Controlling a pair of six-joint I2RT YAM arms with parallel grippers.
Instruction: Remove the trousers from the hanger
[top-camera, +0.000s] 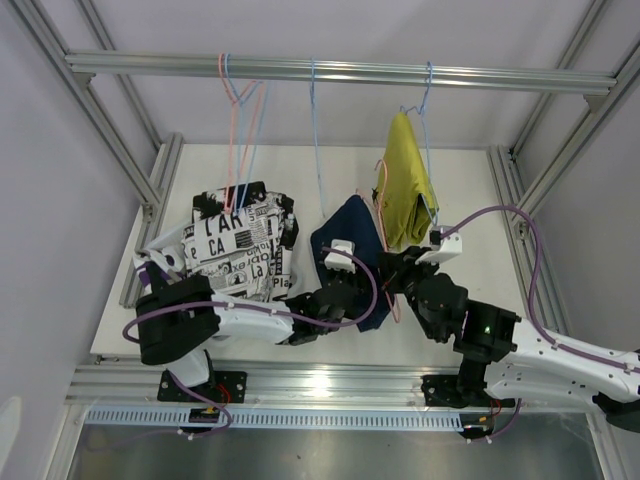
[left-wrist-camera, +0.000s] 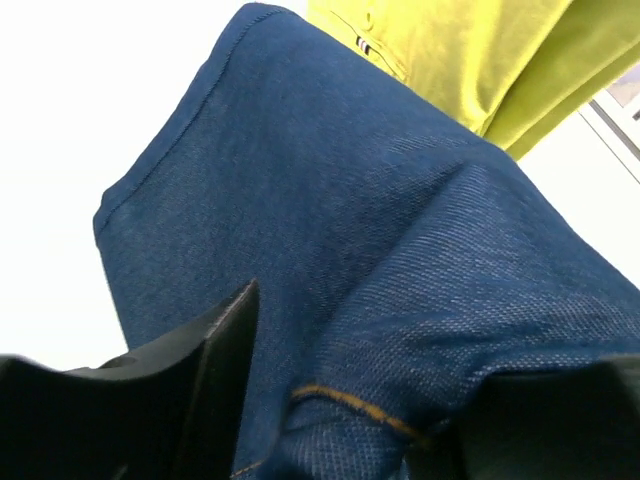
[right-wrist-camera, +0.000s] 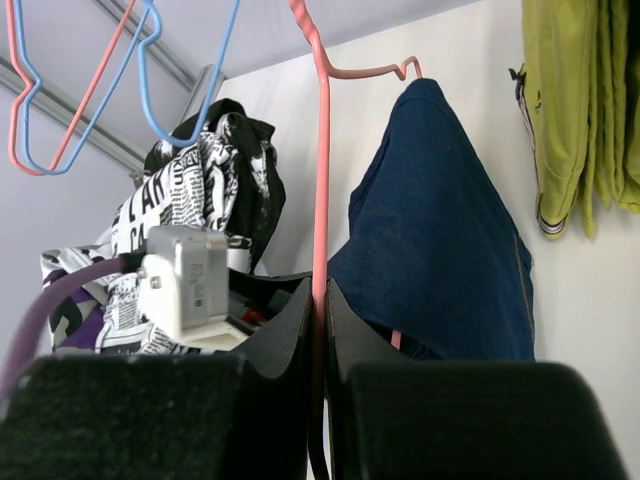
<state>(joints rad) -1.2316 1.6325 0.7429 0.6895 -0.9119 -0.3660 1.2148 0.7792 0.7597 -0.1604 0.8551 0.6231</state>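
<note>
The plain navy trousers (top-camera: 348, 232) hang over a pink hanger (right-wrist-camera: 322, 150) above the table. My right gripper (right-wrist-camera: 320, 290) is shut on the hanger's wire stem, just right of the navy cloth in the top view (top-camera: 395, 270). My left gripper (top-camera: 352, 285) is at the lower part of the navy trousers (left-wrist-camera: 380, 230), its fingers open around a bunched fold with an orange seam. The yellow trousers (top-camera: 405, 190) hang on a blue hanger from the rail. The white printed pair (top-camera: 240, 245) lies in a heap with black and purple cloth at the left.
An aluminium rail (top-camera: 340, 70) crosses the back and carries empty pink and blue hangers (top-camera: 235, 110) and another blue one (top-camera: 316, 130). Frame posts stand at both sides of the white table (top-camera: 480, 200). The yellow trousers (right-wrist-camera: 575, 110) hang close to the right of the navy pair.
</note>
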